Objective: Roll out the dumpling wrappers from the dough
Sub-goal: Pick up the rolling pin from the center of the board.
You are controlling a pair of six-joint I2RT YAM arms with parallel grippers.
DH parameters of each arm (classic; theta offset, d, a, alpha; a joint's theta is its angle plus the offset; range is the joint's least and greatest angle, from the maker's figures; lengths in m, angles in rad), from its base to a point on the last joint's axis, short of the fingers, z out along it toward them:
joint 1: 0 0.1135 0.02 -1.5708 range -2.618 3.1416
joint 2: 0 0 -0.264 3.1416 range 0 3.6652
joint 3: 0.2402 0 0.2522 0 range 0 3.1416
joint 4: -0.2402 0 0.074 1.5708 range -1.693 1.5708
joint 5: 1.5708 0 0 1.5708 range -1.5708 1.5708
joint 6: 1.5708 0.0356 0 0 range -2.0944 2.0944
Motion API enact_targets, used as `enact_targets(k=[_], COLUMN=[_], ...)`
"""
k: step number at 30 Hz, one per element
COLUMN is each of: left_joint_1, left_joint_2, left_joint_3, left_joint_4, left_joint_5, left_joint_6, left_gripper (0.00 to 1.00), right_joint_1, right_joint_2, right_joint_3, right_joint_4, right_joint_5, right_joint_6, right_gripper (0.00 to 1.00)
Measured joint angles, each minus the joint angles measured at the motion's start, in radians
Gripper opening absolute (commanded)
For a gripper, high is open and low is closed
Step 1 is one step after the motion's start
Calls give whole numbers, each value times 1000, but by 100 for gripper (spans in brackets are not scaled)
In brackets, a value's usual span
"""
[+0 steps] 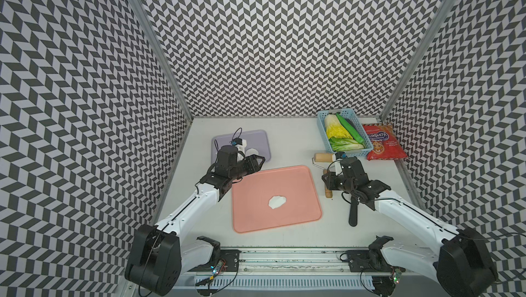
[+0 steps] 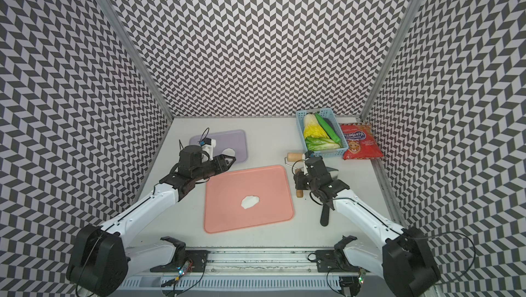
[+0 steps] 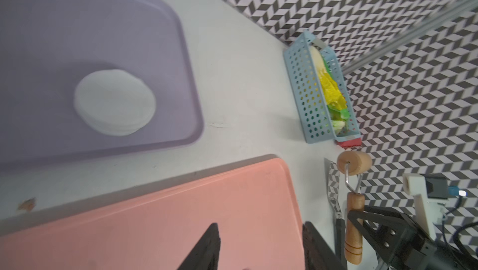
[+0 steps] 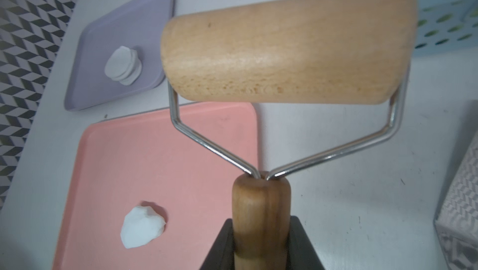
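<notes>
Jaws of the left gripper (image 3: 261,245) stood partly apart with nothing between them, at the far left corner of the pink tray (image 1: 296,179) and near the purple tray (image 1: 256,139) where the stacked wrappers (image 3: 115,103) lay. A careless sweep from there could have clipped that stack and skewed the discs.

Toward the middle of the pink tray sat the dough (image 1: 277,202), a thick, uneven lump touched by nothing. Neither gripper held the tray, so a hard push might have slid tray and lump together instead of flattening anything. Soft dough could also have stuck to the wood and lifted away.

Right of the tray, the right gripper (image 4: 261,242) was clamped on the handle of the roller (image 4: 287,43), whose barrel lay just beside the blue basket (image 1: 353,152). Swinging it out might have caught the basket wall, or nudged the dark-handled tool (image 1: 353,213) lying under the arm. Gripped by its round handle, the roller might have twisted once pressed down.
</notes>
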Motion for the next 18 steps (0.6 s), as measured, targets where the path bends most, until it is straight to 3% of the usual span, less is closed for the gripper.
enact_targets(k=[7,18], left_joint_1=[-150,-277], left_joint_2=[68,188], left_joint_3=[101,183], left_joint_4=[132,196], left_joint_5=[48,32], left_joint_6=[4,5], left_gripper=[59,48], right_joint_1=[132,218], right_joint_2=[1,-2], right_joint_3=[71,131], right_joint_4=[53,108], right_joint_5=[-21,-34], right_joint_6=[-3,29], right_gripper=[0,0])
